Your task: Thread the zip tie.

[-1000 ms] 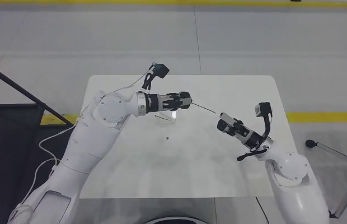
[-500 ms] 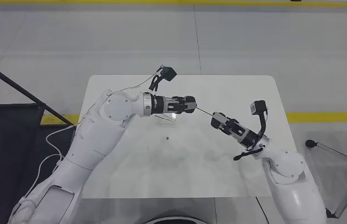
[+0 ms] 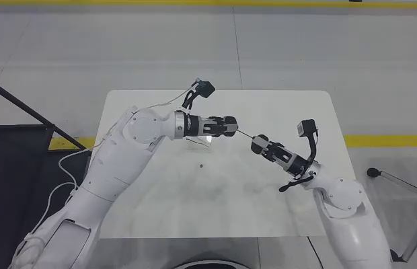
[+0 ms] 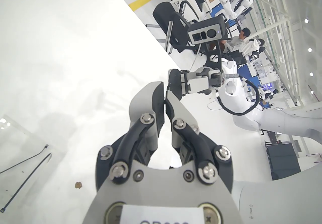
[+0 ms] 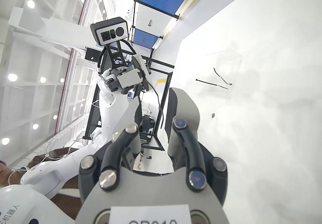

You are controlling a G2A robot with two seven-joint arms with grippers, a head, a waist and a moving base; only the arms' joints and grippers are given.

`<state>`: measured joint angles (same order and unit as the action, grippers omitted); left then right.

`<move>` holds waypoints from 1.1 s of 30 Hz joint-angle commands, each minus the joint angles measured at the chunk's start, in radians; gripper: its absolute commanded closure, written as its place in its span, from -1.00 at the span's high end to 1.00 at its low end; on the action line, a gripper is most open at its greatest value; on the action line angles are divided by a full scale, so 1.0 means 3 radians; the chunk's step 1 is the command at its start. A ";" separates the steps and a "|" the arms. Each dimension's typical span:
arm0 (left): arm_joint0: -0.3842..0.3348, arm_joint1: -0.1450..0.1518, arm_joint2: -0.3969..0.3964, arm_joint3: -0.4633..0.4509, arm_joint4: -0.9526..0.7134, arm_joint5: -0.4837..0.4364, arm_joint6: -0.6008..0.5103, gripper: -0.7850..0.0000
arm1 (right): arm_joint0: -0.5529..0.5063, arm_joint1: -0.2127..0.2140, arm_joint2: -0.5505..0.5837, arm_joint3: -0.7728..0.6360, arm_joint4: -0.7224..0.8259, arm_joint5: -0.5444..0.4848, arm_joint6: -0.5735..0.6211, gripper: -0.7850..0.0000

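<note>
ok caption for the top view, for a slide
Left pincer holds a zip tie above the table, its free end pointing at the right pincer

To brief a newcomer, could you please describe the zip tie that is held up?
Above the white table, find the left tool. The zip tie is the thin black strand jutting from it, in the air, toward the right tool; the spare ties lie flat on a clear sheet.

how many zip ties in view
3. One zip tie is held aloft by the left gripper, its free end at the right gripper; a second tie and third tie lie together on the table. Arms may hide others.
</note>
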<state>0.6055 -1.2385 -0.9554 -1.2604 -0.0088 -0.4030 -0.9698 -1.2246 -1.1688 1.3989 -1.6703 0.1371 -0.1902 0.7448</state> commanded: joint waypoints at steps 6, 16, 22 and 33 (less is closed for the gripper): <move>-0.0009 -0.0003 0.0010 0.0017 0.0000 -0.0011 0.0008 -1.00 | 0.0043 0.0006 -0.0023 0.0058 0.0044 0.0002 0.0015 -0.69; -0.0022 -0.0008 0.0027 0.0032 -0.0006 -0.0016 0.0005 -1.00 | 0.0056 0.0017 -0.0035 0.0075 0.0047 -0.0007 0.0006 -1.00; -0.0008 -0.0012 0.0001 0.0021 -0.0087 -0.0030 0.0087 1.00 | 0.0014 0.0027 -0.0014 0.0020 -0.0020 -0.0017 -0.0085 -1.00; 0.0281 0.0008 -0.0240 -0.0235 -0.0039 -0.0218 0.0908 1.00 | -0.0294 0.0004 0.0090 -0.0336 0.0104 0.0147 -0.0889 -1.00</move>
<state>0.6774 -1.2363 -1.0228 -1.3187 -0.0313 -0.4684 -0.7311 -1.3046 -1.1661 1.4246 -1.7625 0.1528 -0.1577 0.5064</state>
